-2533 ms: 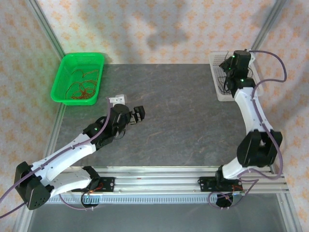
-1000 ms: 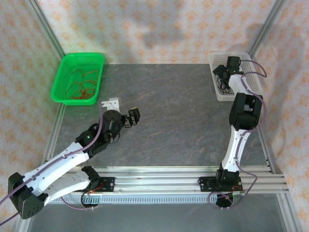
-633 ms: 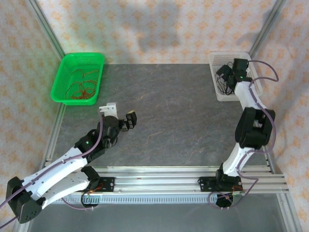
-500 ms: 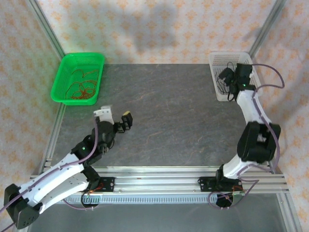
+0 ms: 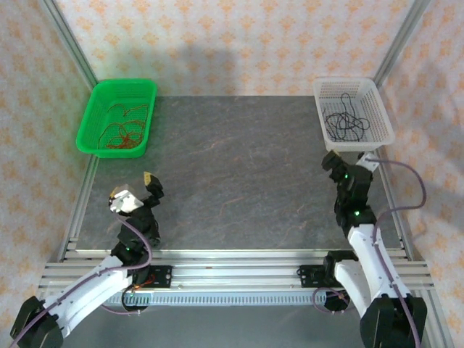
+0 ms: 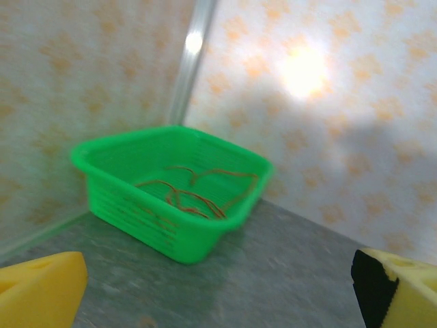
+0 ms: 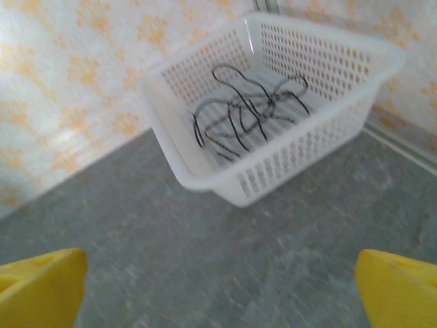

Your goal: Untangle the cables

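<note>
Grey tabletop [image 5: 239, 174]: green plastic basket [image 5: 93, 119] with red cables [image 5: 125, 132] at 10 o'clock edge; white mesh basket [image 5: 380, 125] with black cables [image 5: 344, 123] at 2 o'clock edge; left fingers [image 6: 41, 287] and right fingers [image 7: 41, 280] spread wide, holding nothing.

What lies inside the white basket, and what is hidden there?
Thin black cables lie tangled on the floor of the white basket. Overlapping strands cover each other, so their number cannot be told.

green basket [image 5: 85, 135], red cables [image 5: 124, 132], white perforated basket [image 5: 346, 82], black cables [image 5: 344, 124], grey veined tabletop [image 5: 239, 174], cream walls [image 5: 239, 43] with orange floral print
</note>
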Action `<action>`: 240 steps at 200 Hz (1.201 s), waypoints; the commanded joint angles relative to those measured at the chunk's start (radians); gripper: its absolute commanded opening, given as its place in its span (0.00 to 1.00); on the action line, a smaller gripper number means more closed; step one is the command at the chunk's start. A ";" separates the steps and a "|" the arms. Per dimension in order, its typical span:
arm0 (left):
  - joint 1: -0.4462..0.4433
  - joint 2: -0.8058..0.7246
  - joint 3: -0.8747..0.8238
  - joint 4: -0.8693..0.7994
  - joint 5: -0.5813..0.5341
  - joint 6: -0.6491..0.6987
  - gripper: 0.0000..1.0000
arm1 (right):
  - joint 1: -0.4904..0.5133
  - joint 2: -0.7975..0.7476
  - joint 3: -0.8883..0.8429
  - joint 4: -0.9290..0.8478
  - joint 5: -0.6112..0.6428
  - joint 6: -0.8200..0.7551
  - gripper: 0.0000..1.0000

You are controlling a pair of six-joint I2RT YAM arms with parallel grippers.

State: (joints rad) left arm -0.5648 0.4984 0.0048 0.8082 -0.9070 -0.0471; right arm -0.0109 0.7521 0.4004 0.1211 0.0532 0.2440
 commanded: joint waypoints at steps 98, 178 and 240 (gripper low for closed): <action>0.497 0.729 -0.166 0.887 0.464 -0.042 0.99 | 0.095 0.143 -0.393 0.791 0.104 -0.191 1.00; 0.524 1.062 0.032 0.893 0.621 0.001 0.99 | 0.095 0.487 -0.358 1.192 -0.005 -0.297 1.00; 0.588 1.029 0.185 0.547 0.793 -0.030 0.99 | 0.014 0.778 -0.166 1.120 -0.153 -0.283 1.00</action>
State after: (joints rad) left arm 0.0196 1.5440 0.1413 1.4849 -0.2005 -0.0605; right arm 0.0380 1.5333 0.2035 1.2259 -0.0322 -0.0532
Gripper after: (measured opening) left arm 0.994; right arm 0.996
